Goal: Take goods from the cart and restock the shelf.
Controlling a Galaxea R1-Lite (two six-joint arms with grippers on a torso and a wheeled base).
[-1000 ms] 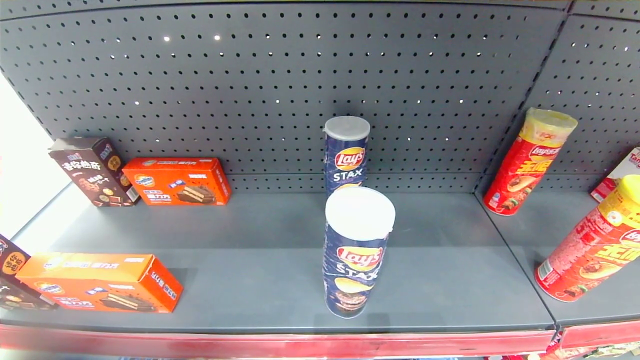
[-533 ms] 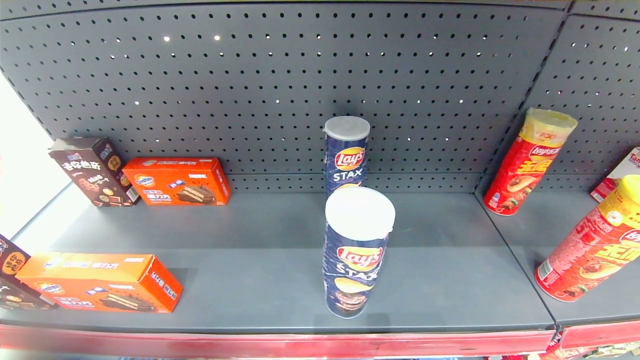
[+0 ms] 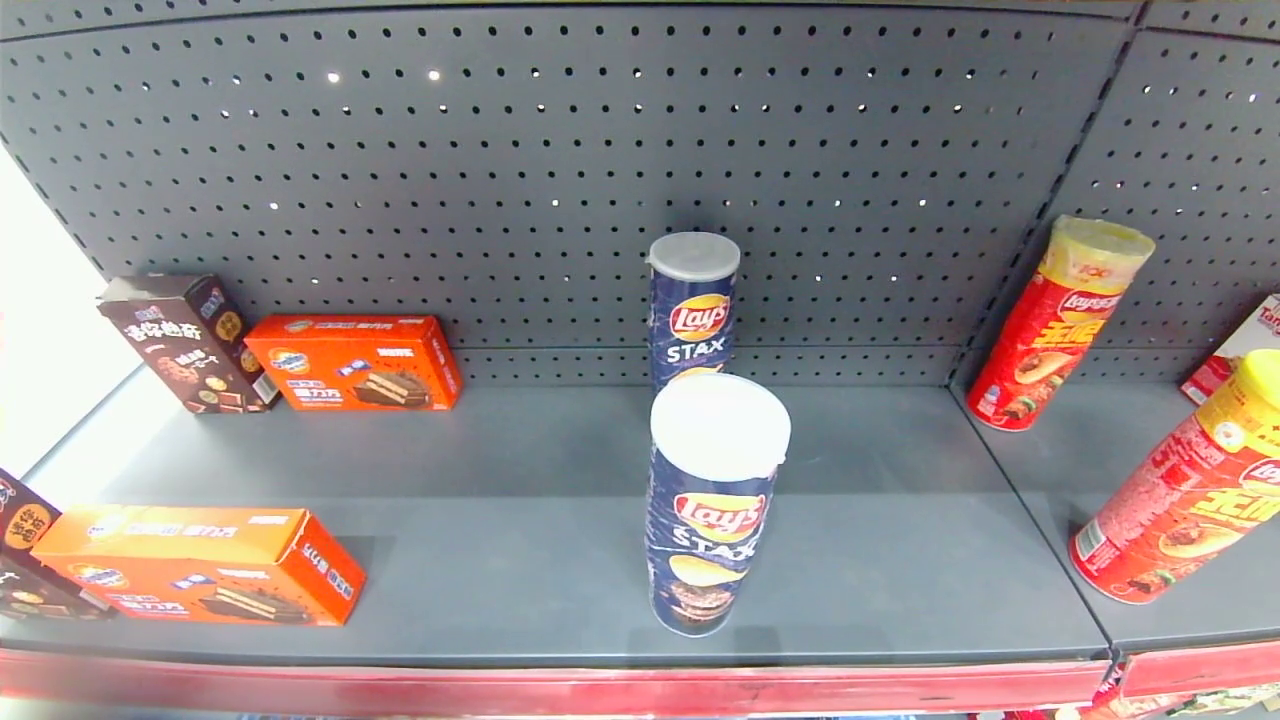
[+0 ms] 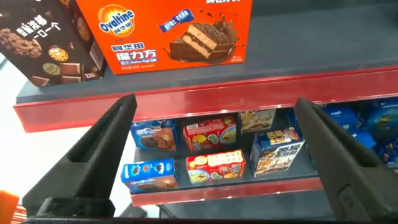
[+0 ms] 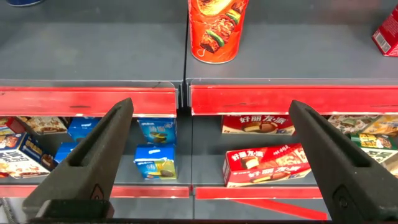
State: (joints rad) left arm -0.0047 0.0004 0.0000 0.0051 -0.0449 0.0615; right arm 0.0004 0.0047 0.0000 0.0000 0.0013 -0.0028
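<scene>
Two dark blue chip cans stand upright mid-shelf, one near the front (image 3: 712,500) and one against the pegboard (image 3: 692,305). Orange wafer boxes lie at the front left (image 3: 205,563) and back left (image 3: 355,361). My left gripper (image 4: 214,106) is open and empty below the shelf's red front edge (image 4: 205,93), facing an orange wafer box (image 4: 168,34). My right gripper (image 5: 211,109) is open and empty too, facing the red edge (image 5: 286,99) under a red chip can (image 5: 217,28).
Dark cookie boxes stand at the back left (image 3: 185,340) and front left (image 3: 20,545). Red chip cans (image 3: 1060,320) (image 3: 1185,490) stand on the shelf section to the right. Lower shelves hold several snack boxes (image 4: 211,149) (image 5: 267,162).
</scene>
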